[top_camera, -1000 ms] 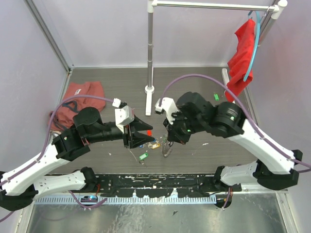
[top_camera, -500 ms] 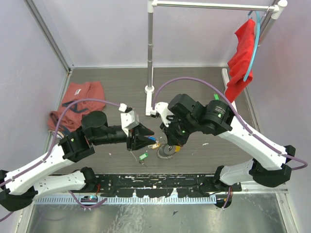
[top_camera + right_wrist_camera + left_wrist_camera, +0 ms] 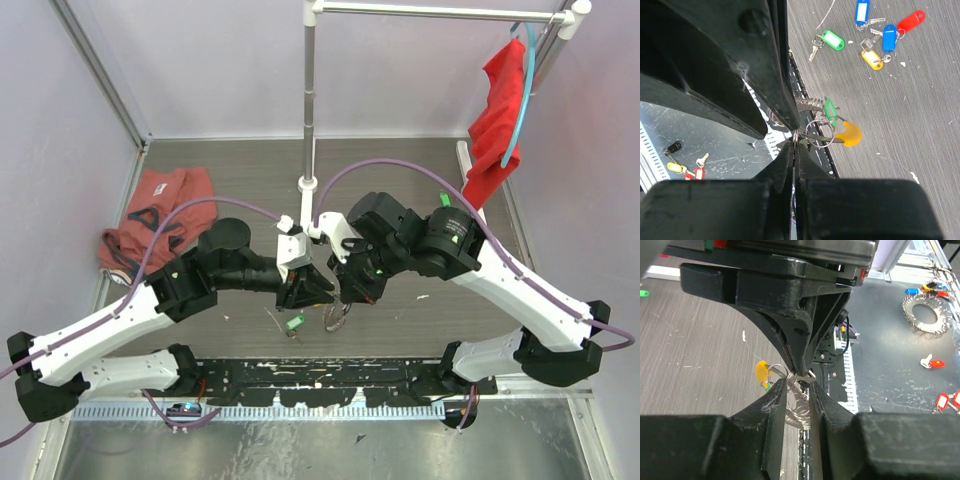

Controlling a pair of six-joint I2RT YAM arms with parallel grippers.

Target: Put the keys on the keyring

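**Left arm closes in on the held keyring**

The left gripper (image 3: 797, 384) has swung in from the left over the last second, and now sits tip to tip with the right gripper (image 3: 794, 145) above the middle of the table (image 3: 400, 180), close to its front edge. Its jaws have narrowed around the silvery coils of the keyring (image 3: 798, 410); whether the pads already press the wire cannot be told.

The right gripper's fingers are pressed together, pinching the ring's wire so that it hangs clear of the table. The yellow-orange section (image 3: 850, 134) and a green tag (image 3: 830, 110) hang beside them. The loose keys (image 3: 888, 37) lie on the table well apart from the ring.

This looks like a second hold being set up, probably to spread the coil for threading.
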